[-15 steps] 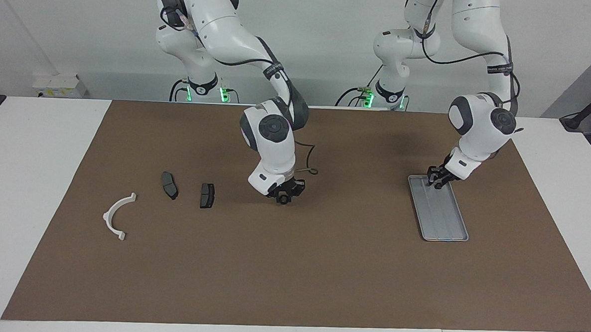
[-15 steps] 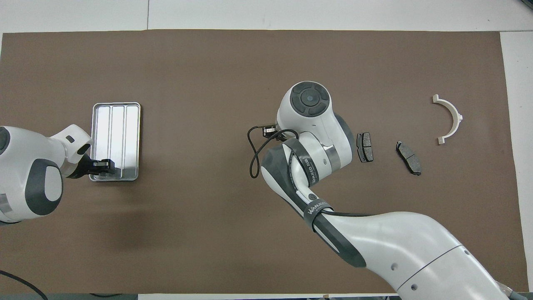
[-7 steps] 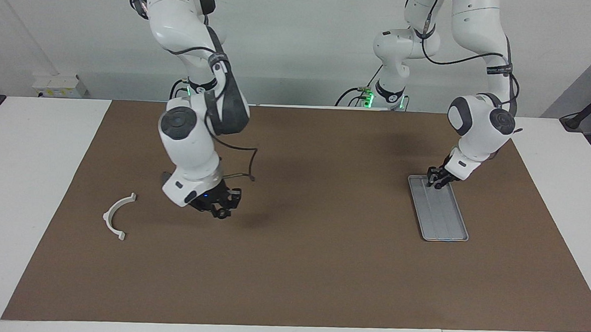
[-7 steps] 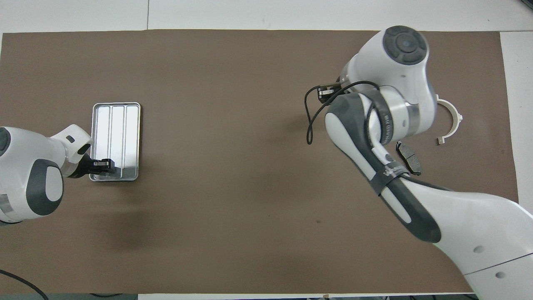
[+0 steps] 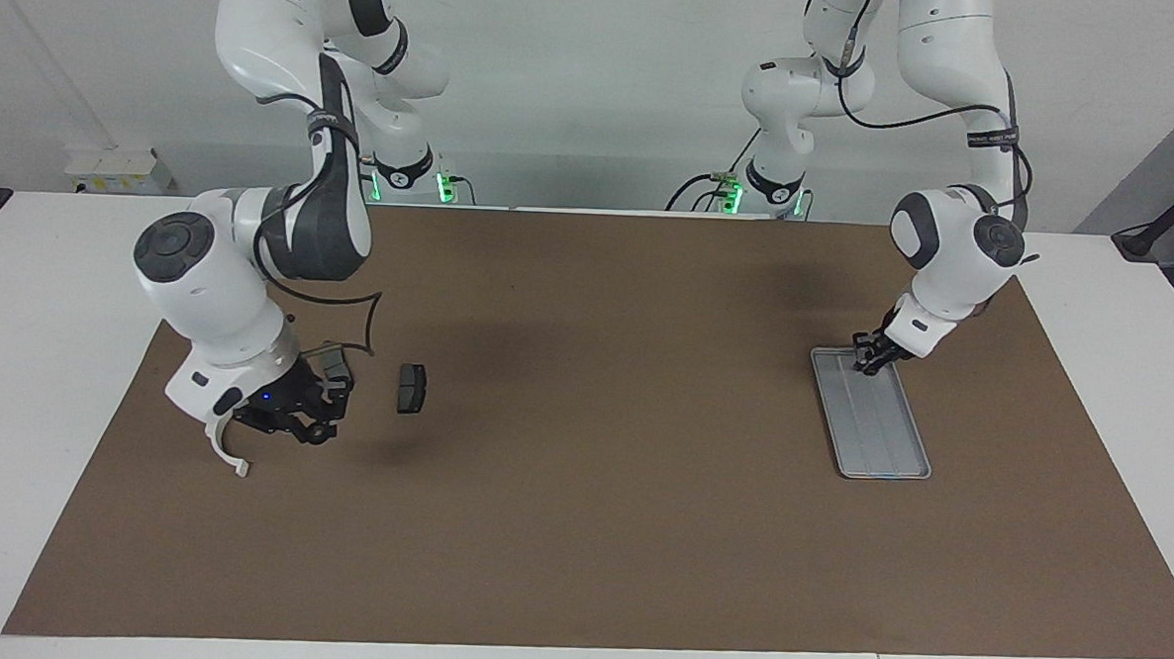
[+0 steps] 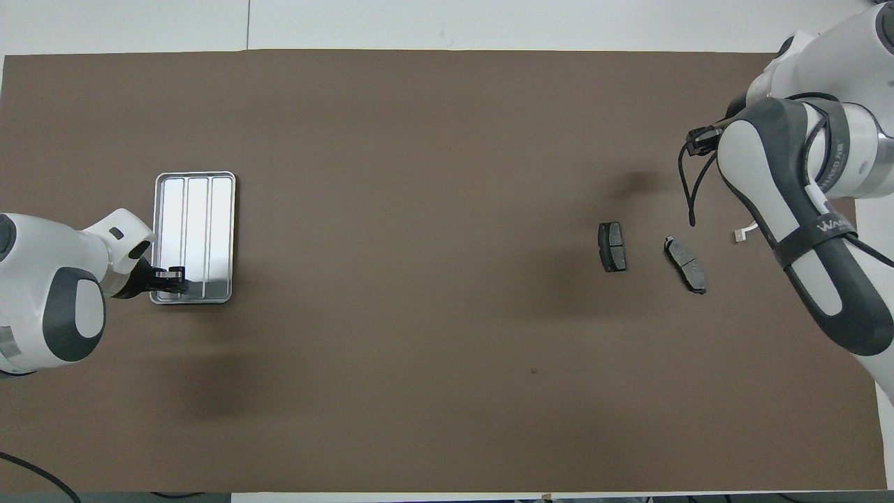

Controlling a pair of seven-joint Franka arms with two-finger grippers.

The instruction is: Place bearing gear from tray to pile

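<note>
Right end effector is holding the bearing gear over the pile; left end effector is sitting closed at the tray.
Facing view: at the lower left of the frame the right end effector (image 5: 307,426) is hanging low over the brown mat (image 5: 598,528), gripping a small dark round part, the bearing gear (image 5: 317,436), just beside the white semicircular bracket (image 5: 228,450) and near two dark brake pads (image 5: 412,388), one partly hidden by it; at the right of the frame the left end effector (image 5: 869,358), fingertips together, is resting at the upper end of the ribbed metal tray (image 5: 884,437). Overhead view: the tray (image 6: 195,237) is lying at the left of the frame with the left end effector (image 6: 172,274) at its lower edge; the brake pads (image 6: 612,246) are lying at centre right, and the right arm is covering most of the bracket (image 6: 742,234) and partly hiding its own end effector.
</note>
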